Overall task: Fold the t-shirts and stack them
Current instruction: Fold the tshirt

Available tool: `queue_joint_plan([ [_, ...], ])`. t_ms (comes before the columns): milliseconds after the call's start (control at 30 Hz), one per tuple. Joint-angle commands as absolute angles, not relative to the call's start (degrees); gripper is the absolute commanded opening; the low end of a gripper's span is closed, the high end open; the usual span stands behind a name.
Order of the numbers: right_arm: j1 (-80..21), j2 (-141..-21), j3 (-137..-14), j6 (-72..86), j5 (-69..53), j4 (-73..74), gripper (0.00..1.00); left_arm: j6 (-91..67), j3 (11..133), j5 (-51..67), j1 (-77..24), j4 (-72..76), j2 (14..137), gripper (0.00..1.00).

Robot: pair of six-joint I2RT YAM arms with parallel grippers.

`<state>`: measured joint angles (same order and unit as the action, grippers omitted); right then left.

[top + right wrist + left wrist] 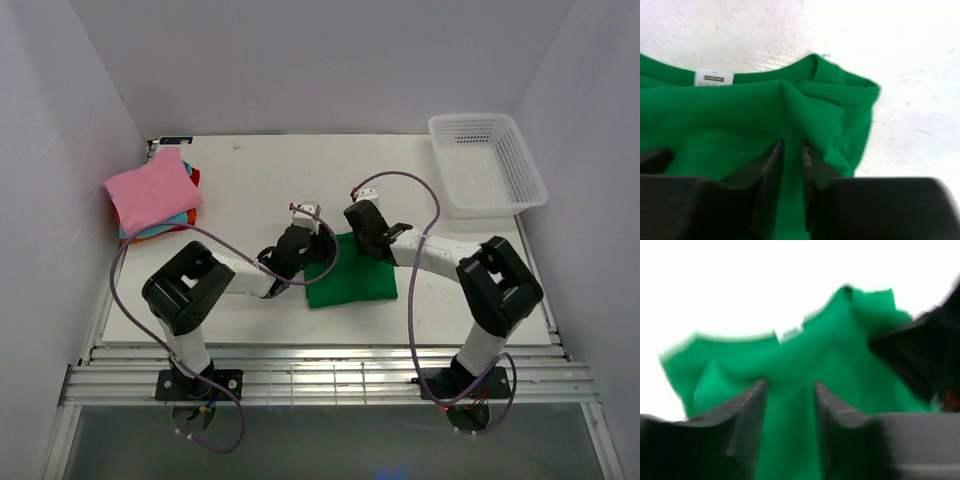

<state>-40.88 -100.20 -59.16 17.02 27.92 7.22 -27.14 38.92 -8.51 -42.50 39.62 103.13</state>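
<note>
The bright green t-shirt (352, 280) lies partly folded in the middle of the table. My left gripper (303, 238) and my right gripper (366, 232) are close together near the middle of its far edge. In the left wrist view, which is blurred, the fingers (751, 407) are opening over green cloth (840, 355) below the collar label. In the right wrist view the gripper (792, 142) is slightly open over a fold of the shirt (740, 115) near the collar. A pink folded t-shirt (150, 190) tops a stack at the back left, with teal-blue (128, 232) and orange-red (155, 234) edges showing beneath.
A white mesh basket (487, 165) stands at the back right corner. White walls close in the table on the left, back and right. Purple cables loop over both arms.
</note>
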Motion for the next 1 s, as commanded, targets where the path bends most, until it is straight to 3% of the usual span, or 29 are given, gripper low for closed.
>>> queue_joint_plan([
  [0, -40.78, -88.28, -58.98, 13.45, 32.16, 5.27, 0.30, -19.09, 48.41, -17.82, -42.63, 29.99, 95.64, 0.65],
  [67, -40.87, -84.31, -58.36, 12.13, 32.69, 5.54, 0.41, -18.55, 53.06, -23.27, -42.63, 23.34, 92.03, 0.87],
  [133, -41.04, -78.59, -57.40, 11.34, 32.70, 5.97, 0.52, -19.68, 54.05, -27.40, -42.71, 19.01, 88.53, 0.98],
  [367, -41.39, -66.37, -51.86, 12.12, 30.32, 8.96, 0.59, -31.37, 51.95, -26.21, -42.71, -5.09, 89.47, 0.98],
  [600, -41.48, -61.35, -47.90, 14.23, 28.83, 10.81, 0.60, -38.32, 43.42, -14.26, -42.63, -4.13, 90.09, 0.98],
  [967, -41.75, -62.22, -45.26, 15.38, 27.69, 10.55, 0.60, -42.18, 36.13, -6.25, -42.80, -0.62, 83.32, 0.98],
])
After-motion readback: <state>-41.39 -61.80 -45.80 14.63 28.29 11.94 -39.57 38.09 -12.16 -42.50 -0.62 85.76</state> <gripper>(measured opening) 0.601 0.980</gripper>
